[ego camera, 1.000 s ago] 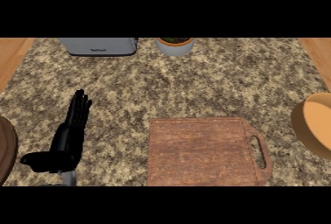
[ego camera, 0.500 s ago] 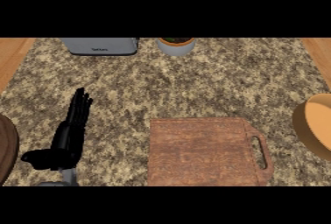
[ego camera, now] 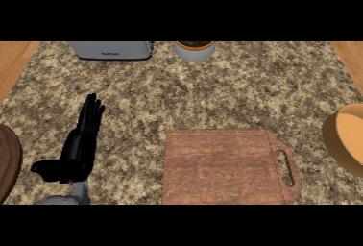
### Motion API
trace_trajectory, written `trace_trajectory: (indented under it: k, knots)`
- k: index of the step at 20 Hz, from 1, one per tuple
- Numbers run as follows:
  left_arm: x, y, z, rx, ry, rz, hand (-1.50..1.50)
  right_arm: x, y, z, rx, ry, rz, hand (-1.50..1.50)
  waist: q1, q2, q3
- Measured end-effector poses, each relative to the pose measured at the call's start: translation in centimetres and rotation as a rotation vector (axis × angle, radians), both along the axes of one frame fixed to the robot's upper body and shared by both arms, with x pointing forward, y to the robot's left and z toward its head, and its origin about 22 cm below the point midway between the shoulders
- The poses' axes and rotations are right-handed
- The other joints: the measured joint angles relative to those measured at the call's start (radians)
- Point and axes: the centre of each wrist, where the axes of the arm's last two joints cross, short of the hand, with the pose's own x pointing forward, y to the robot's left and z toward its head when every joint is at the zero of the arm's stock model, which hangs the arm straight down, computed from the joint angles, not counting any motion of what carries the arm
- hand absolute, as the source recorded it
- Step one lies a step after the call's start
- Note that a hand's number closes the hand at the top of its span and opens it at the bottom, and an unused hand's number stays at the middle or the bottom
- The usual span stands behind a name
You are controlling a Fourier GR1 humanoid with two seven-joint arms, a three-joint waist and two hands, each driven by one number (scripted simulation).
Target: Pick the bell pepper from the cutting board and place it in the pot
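On speckled granite counter (ego camera: 234,91), cutting board (ego camera: 220,166) lies flat.

Single head view only; nothing shared with a second camera. Looks steeply down from above onto speckled bench (ego camera: 234,91), facing away from robot's body. Near enough that bench fills almost whole frame. Wooden strips visible at upper left and upper right corners. Cutting board (ego camera: 223,166) cropped by lower edge, toaster (ego camera: 111,49) and plant pot (ego camera: 194,50) by upper edge, tan pot (ego camera: 346,139) by right edge. Left hand (ego camera: 83,137) enters from lower left.
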Motion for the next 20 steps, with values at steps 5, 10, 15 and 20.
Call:
trace_trajectory:
  k: [5,10,15,20]
  knots:
    - [0.0,-0.1,-0.1,-0.003,0.004,-0.003,0.00,0.4,-1.6,-1.9,0.129,0.039,0.041,-1.50,-0.001,-0.001,0.000]
    - [-0.2,-0.4,-0.1,0.001,0.010,0.009,0.00,1.1,-1.9,-2.0,0.374,-0.192,0.084,-1.50,-0.007,-0.004,0.001]
    - [-0.4,0.1,-0.6,-0.001,0.007,0.016,0.00,0.8,-3.6,-1.4,0.619,-0.409,0.055,-1.50,-0.012,-0.004,0.000]
    - [-0.4,-0.3,-0.5,-0.008,0.003,0.009,0.00,-0.6,-6.8,-0.8,0.744,-0.506,-0.014,-1.50,-0.007,-0.002,0.000]
